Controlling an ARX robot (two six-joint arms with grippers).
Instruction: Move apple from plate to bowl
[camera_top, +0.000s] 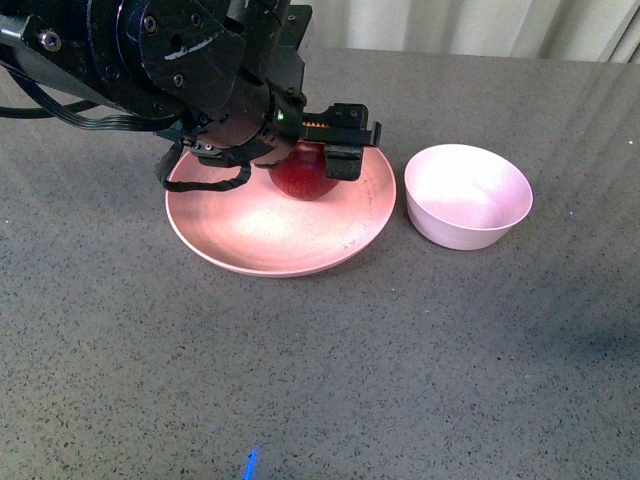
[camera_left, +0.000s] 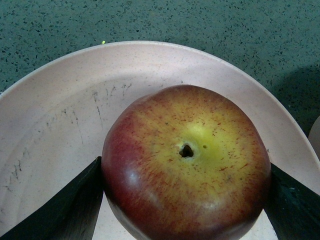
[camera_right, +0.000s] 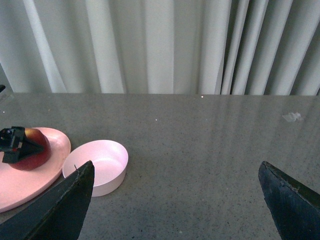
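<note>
The dark-red apple sits at the back of the wide pink plate. My left gripper is shut on the apple, one black finger on each side; the left wrist view shows the apple with its yellow patch up, fingers pressed to both sides, and the plate beneath. The small pale bowl stands empty just right of the plate. My right gripper is open and empty above the table, its view showing the bowl, the plate and the apple.
The grey speckled table spreads around plate and bowl. Pale curtains hang behind the table's far edge. The left arm's black body and cables overhang the back left of the plate.
</note>
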